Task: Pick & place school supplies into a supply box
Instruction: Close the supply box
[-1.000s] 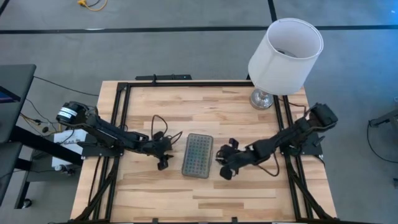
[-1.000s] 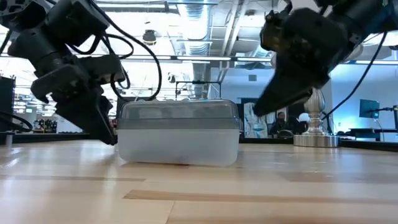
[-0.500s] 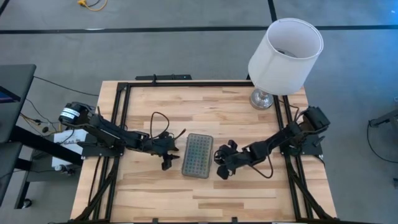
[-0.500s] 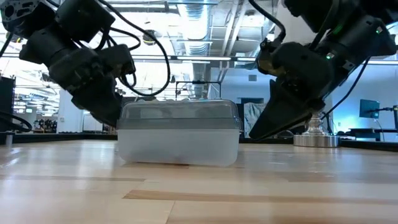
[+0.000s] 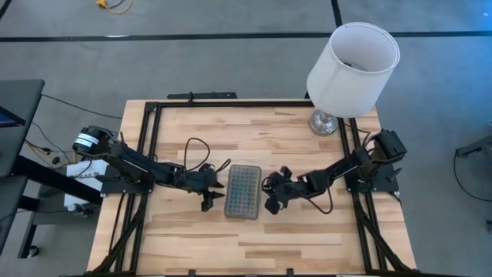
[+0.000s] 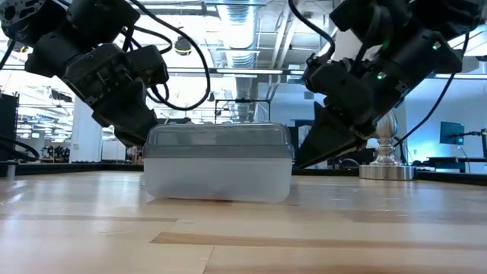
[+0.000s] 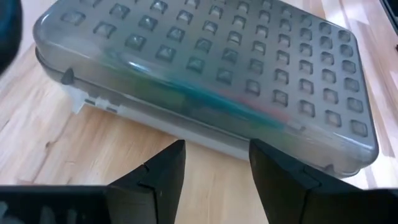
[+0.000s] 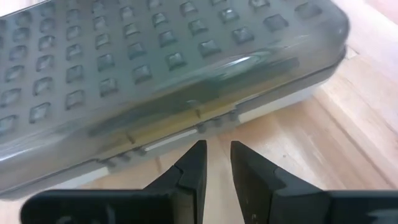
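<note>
The supply box [image 5: 243, 191] lies flat at the table's middle, its grey dotted-grid lid shut on the clear base. Through the lid [image 7: 205, 74] I make out dim green and pink streaks, and a yellow one in the right wrist view [image 8: 155, 134]; the school supplies show no plainer than that. My left gripper [image 7: 217, 155] is open and points at the box's left long side [image 5: 207, 200]. My right gripper [image 8: 217, 152] is open by a narrow gap and points at the right long side near the lid's seam [image 5: 270, 203]. Both fingertip pairs stand just short of the box wall.
A white lampshade on a metal foot [image 5: 352, 65] stands at the table's far right corner [image 6: 384, 169]. Black rails [image 5: 146, 154] run along the table's left, right and far edges. Bare wood lies nearer than the box [image 5: 246, 246].
My right gripper has moved toward the table's left and down, closing in on the box's right side. My left gripper has crept toward the box's left side and risen a little. The box has stayed where it was.
</note>
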You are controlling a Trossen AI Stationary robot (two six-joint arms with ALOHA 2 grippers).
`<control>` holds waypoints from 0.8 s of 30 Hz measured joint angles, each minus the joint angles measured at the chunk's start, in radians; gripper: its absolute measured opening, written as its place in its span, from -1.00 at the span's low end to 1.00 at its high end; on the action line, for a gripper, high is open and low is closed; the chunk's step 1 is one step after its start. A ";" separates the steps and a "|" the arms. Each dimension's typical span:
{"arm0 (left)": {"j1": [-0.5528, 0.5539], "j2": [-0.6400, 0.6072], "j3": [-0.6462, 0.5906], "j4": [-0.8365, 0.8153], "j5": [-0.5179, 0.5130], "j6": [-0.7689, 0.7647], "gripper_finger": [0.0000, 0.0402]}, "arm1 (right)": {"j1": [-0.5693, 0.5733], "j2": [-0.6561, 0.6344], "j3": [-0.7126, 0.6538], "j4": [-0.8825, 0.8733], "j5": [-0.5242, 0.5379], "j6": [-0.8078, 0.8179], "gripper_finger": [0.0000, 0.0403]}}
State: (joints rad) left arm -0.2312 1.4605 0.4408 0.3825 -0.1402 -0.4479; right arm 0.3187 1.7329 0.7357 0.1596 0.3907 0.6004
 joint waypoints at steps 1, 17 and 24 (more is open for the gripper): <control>-0.001 0.000 0.000 0.000 0.000 0.000 -0.14 | -0.005 0.000 0.000 0.000 0.000 -0.005 -0.67; -0.014 0.000 0.000 0.022 -0.005 -0.003 -0.14 | -0.074 -0.001 0.001 0.011 -0.049 -0.060 -0.67; -0.014 0.000 0.000 0.024 -0.005 -0.003 -0.14 | -0.087 -0.001 0.001 0.027 -0.053 -0.073 -0.67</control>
State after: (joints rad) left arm -0.2451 1.4600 0.4412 0.4061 -0.1450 -0.4507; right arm 0.2319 1.7317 0.7368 0.1871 0.3375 0.5279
